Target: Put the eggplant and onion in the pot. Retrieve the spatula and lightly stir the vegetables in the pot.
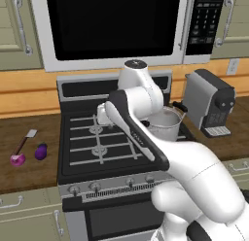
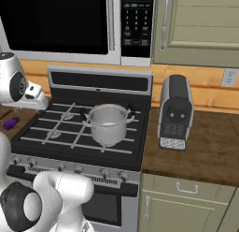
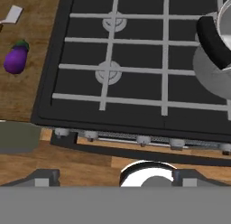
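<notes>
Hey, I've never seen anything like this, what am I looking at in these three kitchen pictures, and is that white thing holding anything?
It is a simulated kitchen with a white robot arm on a driving base. Two pictures come from cameras on the base, behind the arm to its left and right. The third comes from a camera on the hand, looking down along the gripper, whose jaws are open and hold nothing.

On the stove stands a shiny steel pot. On the wooden counter left of the stove lie a dark purple eggplant, a pink onion and a spatula. Right of the stove stands a coffee machine, with a microwave above.
</notes>
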Robot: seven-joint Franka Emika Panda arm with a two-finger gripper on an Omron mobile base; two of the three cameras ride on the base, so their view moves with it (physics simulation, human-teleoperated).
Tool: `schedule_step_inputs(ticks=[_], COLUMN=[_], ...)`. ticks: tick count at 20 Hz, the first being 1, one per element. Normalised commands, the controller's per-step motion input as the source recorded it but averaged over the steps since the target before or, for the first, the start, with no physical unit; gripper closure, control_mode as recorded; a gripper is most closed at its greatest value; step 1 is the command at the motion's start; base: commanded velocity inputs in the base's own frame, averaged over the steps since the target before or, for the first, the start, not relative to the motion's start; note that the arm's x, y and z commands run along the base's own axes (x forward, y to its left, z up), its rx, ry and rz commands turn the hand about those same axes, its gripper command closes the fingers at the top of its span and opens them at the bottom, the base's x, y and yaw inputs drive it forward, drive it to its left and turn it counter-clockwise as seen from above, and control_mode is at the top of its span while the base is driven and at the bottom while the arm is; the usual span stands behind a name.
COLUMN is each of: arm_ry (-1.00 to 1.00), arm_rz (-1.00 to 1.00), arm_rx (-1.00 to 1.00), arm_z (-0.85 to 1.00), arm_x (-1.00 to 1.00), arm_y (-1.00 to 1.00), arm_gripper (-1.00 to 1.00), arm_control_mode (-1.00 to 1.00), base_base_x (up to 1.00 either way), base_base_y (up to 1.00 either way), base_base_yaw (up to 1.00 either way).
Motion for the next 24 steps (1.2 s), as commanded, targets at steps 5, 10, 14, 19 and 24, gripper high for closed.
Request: schedule_step_inputs(ticks=[5,10,14,19,24], arm_ry=[0.01,0.08,0.09,0.0,0.0], arm_rz=[0.0,0.0,0.0,0.0,0.0], arm_rx=[0.13,0.01,-0.07,-0.08,-0.03], arm_z=[-0.46,-0.47,-0.21,-0.02,-0.06], arm_x=[0.0,0.19,0.42,0.09,0.0], arm_y=[0.92,0.82,0.66,0.23,-0.08], arm_gripper=[-1.0,-1.0,-1.0,-1.0,-1.0], arm_control_mode=[-1.0,-1.0,-1.0,-1.0,-1.0], base_base_x=[0.0,0.0,0.0,0.0,0.0], base_base_y=[0.0,0.0,0.0,0.0,0.0], base_base_yaw=[0.0,0.0,0.0,0.0,0.0])
